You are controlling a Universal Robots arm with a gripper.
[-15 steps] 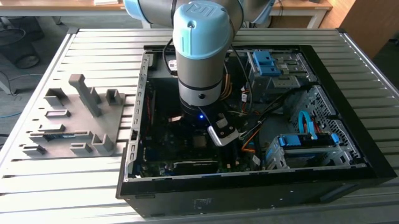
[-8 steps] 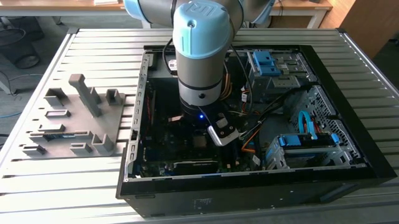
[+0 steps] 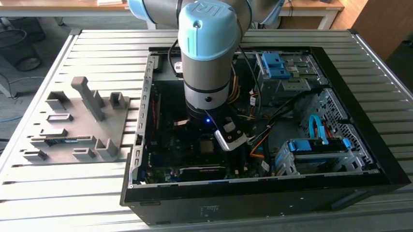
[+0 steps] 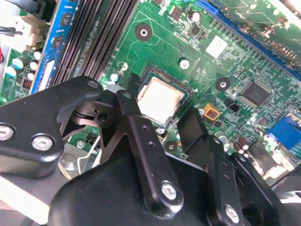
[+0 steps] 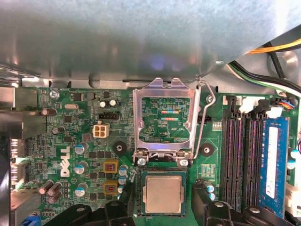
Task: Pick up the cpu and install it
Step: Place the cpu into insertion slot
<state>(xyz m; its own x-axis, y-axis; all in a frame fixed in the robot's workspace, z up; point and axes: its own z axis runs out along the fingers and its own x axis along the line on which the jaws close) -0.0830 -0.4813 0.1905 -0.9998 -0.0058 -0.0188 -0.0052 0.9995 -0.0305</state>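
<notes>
The cpu (image 5: 163,194), a small square chip with a silvery face, lies flat in its socket on the green motherboard (image 5: 70,155). In the second wrist view the cpu (image 4: 160,98) sits between my two black fingers (image 4: 127,113). My gripper (image 5: 163,209) is open, with one finger on each side of the socket, just outside the chip's edges. The socket's metal load plate (image 5: 164,92) stands hinged up, its lever (image 5: 208,106) raised beside it. In the exterior view my arm (image 3: 206,63) reaches straight down into the open computer case (image 3: 258,193).
Black memory slots (image 5: 240,155) and a blue memory stick (image 5: 273,160) run beside the socket. Cables (image 5: 277,47) cross above them. A drive cage with blue clips (image 3: 316,150) fills the case's right side. A grey parts fixture (image 3: 77,125) lies on the slatted table at the exterior view's left.
</notes>
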